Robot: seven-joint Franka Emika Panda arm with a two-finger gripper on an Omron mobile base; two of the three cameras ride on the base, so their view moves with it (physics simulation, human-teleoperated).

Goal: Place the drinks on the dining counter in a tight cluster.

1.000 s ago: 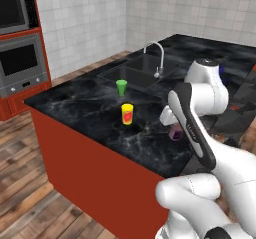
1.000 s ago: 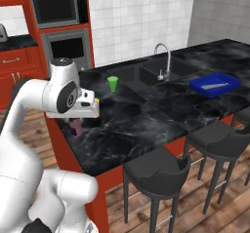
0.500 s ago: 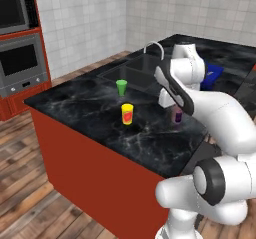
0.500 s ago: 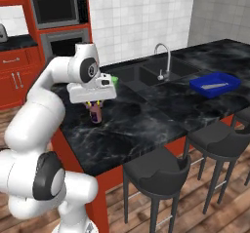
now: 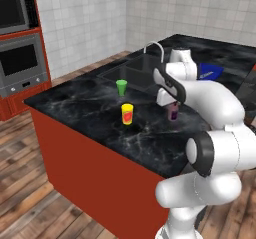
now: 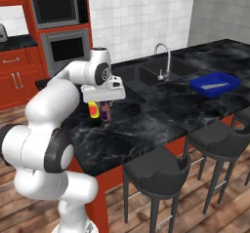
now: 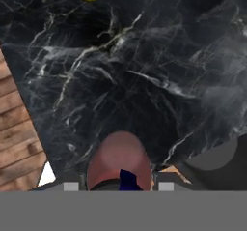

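Currently, in the left base view, the gripper (image 5: 172,104) is closed on the purple bottle (image 5: 173,113), held over the dining counter (image 5: 90,105) near the yellow cup (image 5: 127,114).

From the right base view, the bottle's base is still well above the marble. Recommend lowering straight and releasing only once seated.

From the hand view, the bottle's cap sits close below the camera; keep it upright.
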